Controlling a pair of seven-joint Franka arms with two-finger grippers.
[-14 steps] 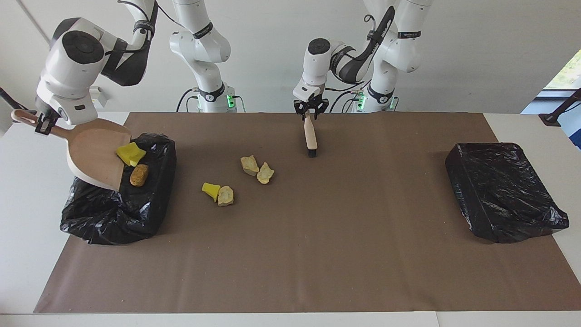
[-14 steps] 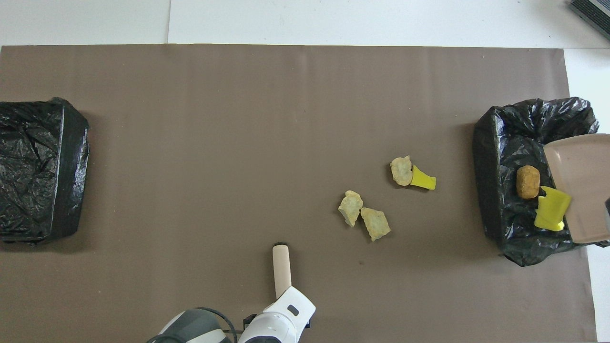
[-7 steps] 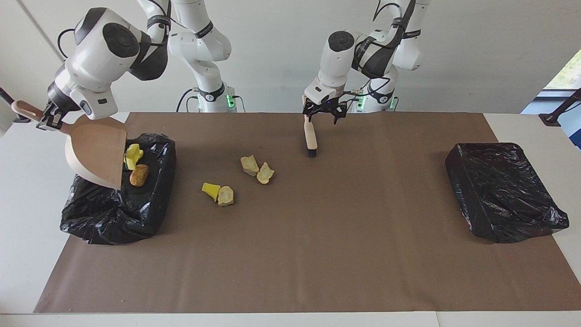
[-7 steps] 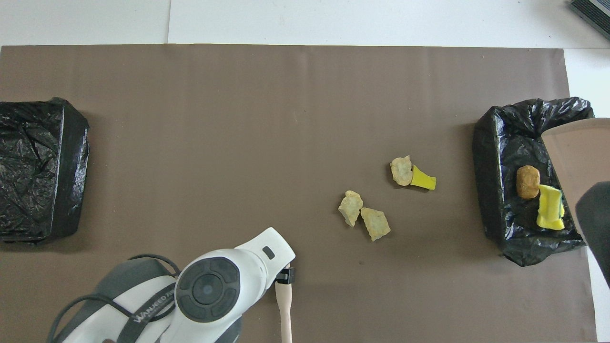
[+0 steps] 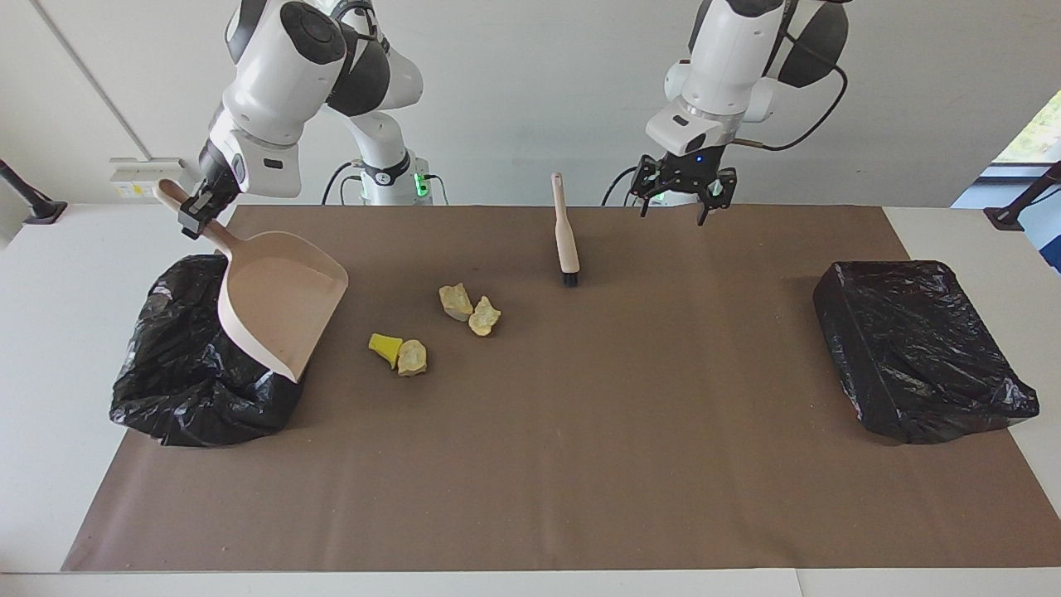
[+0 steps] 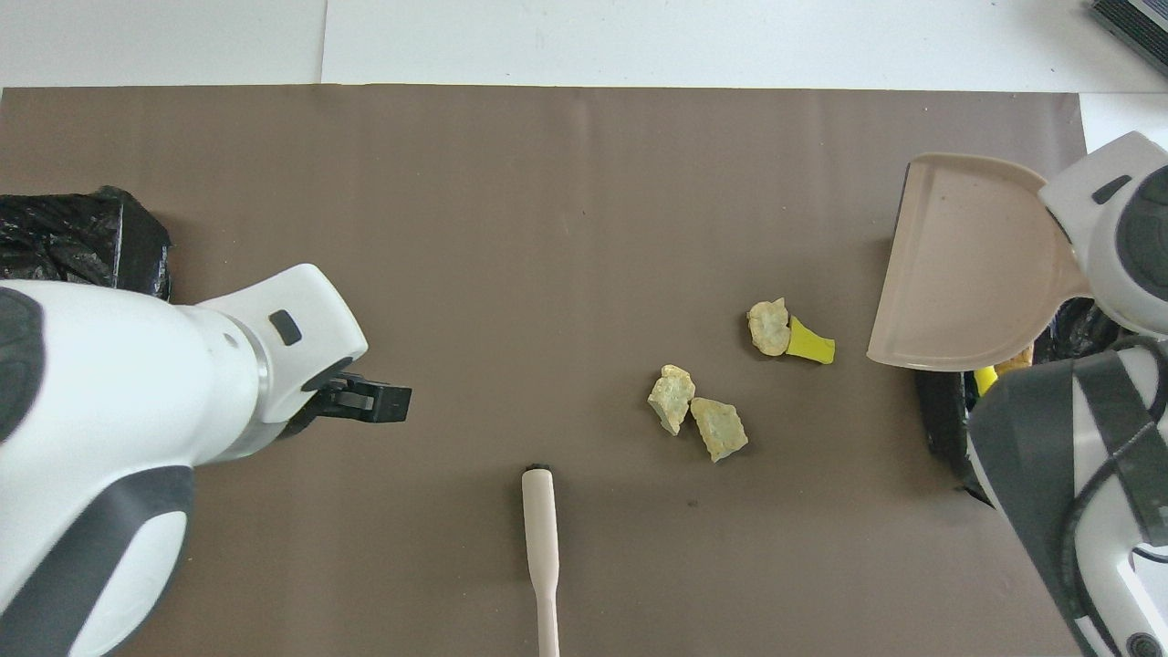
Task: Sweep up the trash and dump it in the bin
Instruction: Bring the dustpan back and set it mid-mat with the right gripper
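Note:
My right gripper (image 5: 191, 219) is shut on the handle of the beige dustpan (image 5: 280, 305), which hangs tilted and empty over the inner edge of the black bin (image 5: 195, 377); it also shows in the overhead view (image 6: 967, 265). The wooden brush (image 5: 567, 240) lies free on the brown mat, bristles pointing away from the robots, also seen from overhead (image 6: 540, 520). My left gripper (image 5: 681, 189) is open and empty, raised over the mat toward the left arm's end from the brush. Loose trash lies on the mat: a yellow piece (image 5: 384, 346) beside a beige one (image 5: 412, 357), and two beige pieces (image 5: 469, 308).
A second black-lined bin (image 5: 920, 348) stands at the left arm's end of the table. In the overhead view a yellow scrap (image 6: 984, 377) and a brown bit (image 6: 1015, 361) peek out in the bin under the dustpan. The brown mat (image 5: 580, 464) covers the table.
The left gripper let go of the brush, opened, and rose toward the left arm's end. The right arm swung the emptied dustpan from over the bin toward the loose trash; the yellow piece dropped into the bin.

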